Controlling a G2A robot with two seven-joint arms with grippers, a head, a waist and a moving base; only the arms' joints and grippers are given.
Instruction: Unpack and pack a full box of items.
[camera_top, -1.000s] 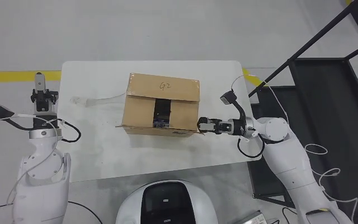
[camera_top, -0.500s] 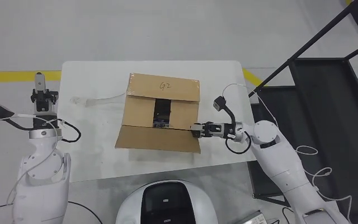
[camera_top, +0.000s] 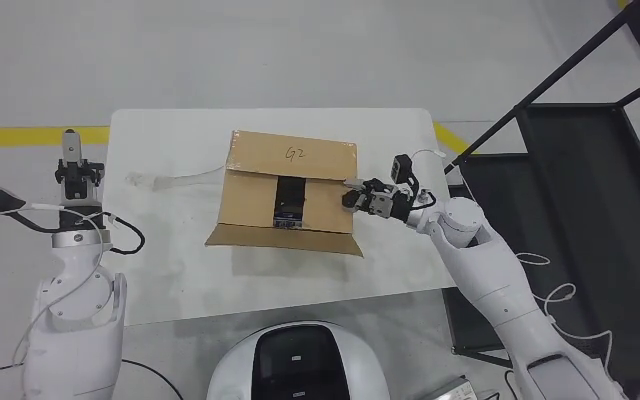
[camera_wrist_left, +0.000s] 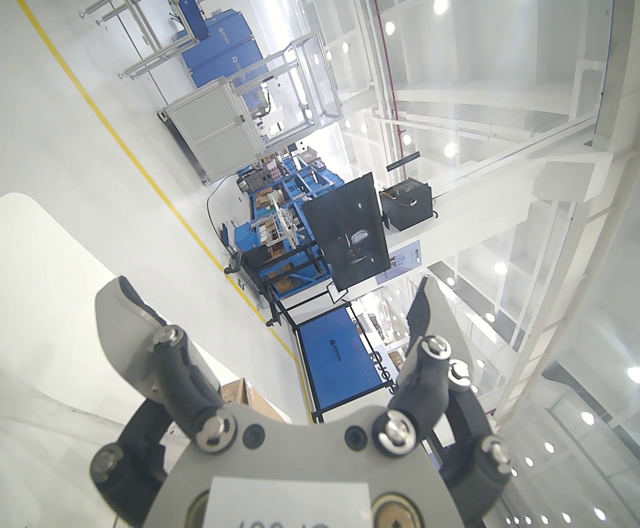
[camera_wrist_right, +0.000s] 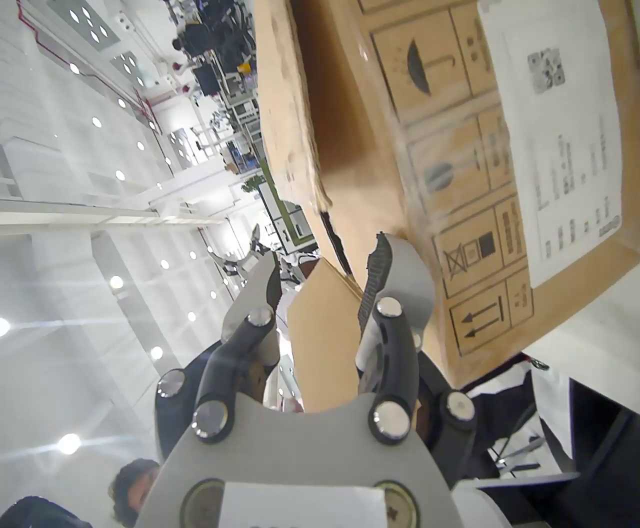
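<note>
Top view: the box (camera_top: 290, 165) sits mid-table (camera_top: 160, 270). One of its two long flaps is open, the near flap (camera_top: 280, 240) lying out flat toward the robot and the far flap (camera_top: 295, 152) still lying shut. The two short flaps (camera_top: 248, 200) are still down, and the gap between them shows one dark item (camera_top: 289, 205) inside. A strip of tape (camera_top: 175, 181) lies on the table beside the box. No item lies out on the table. Judging by this, opening is about half done, unpacking has not begun, and all the repacking is left. The right gripper (camera_top: 352, 194) is at the box's right edge, by the right short flap. The left gripper (camera_top: 72, 172) is off the table's left edge, well apart from the box.

Left wrist view: the left gripper (camera_wrist_left: 272, 287) has its fingers spread wide with nothing between them, and it points away from the work.

Right wrist view: the right gripper (camera_wrist_right: 322, 250) is released, its fingers apart. One fingertip is just beside the labelled side of the box (camera_wrist_right: 450, 150), and a cardboard panel shows in the gap between the fingers. Whether either finger touches the cardboard cannot be told. The likely next job is lifting the far long flap.
</note>
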